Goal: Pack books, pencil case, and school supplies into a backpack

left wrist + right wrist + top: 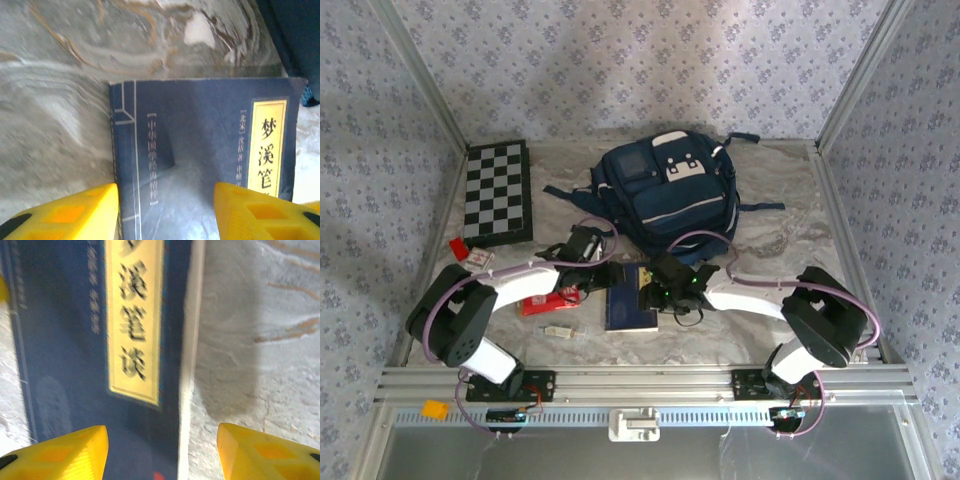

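Surface (pixel 790 230): marbled grey. It carries everything I'm watching from the overhead camera.
Backpack (pixel 670 195): navy with white trim, lying front pocket up at the far middle of the surface. I can't tell whether its main zip is undone.
Chequered board (pixel 498 193): far left, well apart from the backpack.
Dark blue book (pixel 632 300): flat on the surface just on the near side of the backpack, between my two wrists. Its pale yellow title strip shows in both wrist cameras.
Red pencil case (pixel 538 303): just left of the book, partly under my left arm.
Left end effector (pixel 165 200): released, with yellow fingers spread above the book. One finger is over the spine edge and the other over the cover.
Right end effector (pixel 161 432): released too, fingers apart. One is over the cover and the other over bare surface past the white page edge.
Pale stick (pixel 558 330): alone on the near side of the pencil case, touching nothing.
Tiny red block (pixel 458 245) and white card (pixel 480 257): near the board's near corner.
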Available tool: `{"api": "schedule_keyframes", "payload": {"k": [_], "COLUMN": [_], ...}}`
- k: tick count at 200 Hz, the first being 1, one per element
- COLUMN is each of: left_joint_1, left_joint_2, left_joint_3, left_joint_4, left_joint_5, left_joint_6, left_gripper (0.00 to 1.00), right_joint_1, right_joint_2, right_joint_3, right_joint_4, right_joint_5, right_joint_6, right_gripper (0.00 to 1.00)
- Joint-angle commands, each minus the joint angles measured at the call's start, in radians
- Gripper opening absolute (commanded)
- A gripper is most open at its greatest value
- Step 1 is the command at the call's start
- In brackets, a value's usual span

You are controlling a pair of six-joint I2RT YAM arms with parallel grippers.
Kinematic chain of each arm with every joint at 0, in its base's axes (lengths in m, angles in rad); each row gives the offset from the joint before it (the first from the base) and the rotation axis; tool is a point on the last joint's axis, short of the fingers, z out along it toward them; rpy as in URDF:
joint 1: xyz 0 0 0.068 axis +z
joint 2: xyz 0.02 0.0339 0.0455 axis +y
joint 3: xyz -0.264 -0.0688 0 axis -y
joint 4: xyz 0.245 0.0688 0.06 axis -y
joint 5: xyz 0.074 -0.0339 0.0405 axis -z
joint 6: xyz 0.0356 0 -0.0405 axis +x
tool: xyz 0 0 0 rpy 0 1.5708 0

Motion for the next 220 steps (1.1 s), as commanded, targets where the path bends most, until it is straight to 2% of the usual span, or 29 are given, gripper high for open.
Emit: {"api": "schedule_keyframes", "payload": {"k": [1, 21, 95, 168, 188, 220], "left_joint_1": [-0.044, -0.066, -0.081, -0.081, -0.081, -0.081], "left_joint_2": [-0.051, -0.072, -0.091, -0.072, -0.071, -0.069], "left_joint_3": [-0.039, -0.065, -0.094, -0.093, -0.093, -0.092], "left_joint_4": [-0.011, -0.026, -0.016, -0.025, -0.024, -0.029], "left_joint_5": [-0.028, -0.06, -0.054, -0.091, -0.093, -0.098], "left_joint_6": [-0.048, -0.068, -0.091, -0.087, -0.086, -0.083], "left_gripper": [0.52, 0.53, 0.54, 0.54, 0.54, 0.54], "right_joint_1": [-0.009, -0.017, -0.013, -0.002, -0.002, -0.002], "right_joint_2": [0.02, 0.043, 0.088, -0.004, -0.024, -0.052], "right_joint_3": [0.015, 0.032, 0.065, 0.123, 0.112, 0.096], "right_joint_4": [0.041, 0.033, 0.025, -0.037, -0.008, 0.022], "right_joint_5": [-0.014, -0.011, -0.037, -0.039, -0.073, -0.113], "right_joint_6": [0.009, 0.001, -0.002, -0.032, -0.034, -0.035], "right_gripper": [0.59, 0.58, 0.58, 0.58, 0.58, 0.52]}}
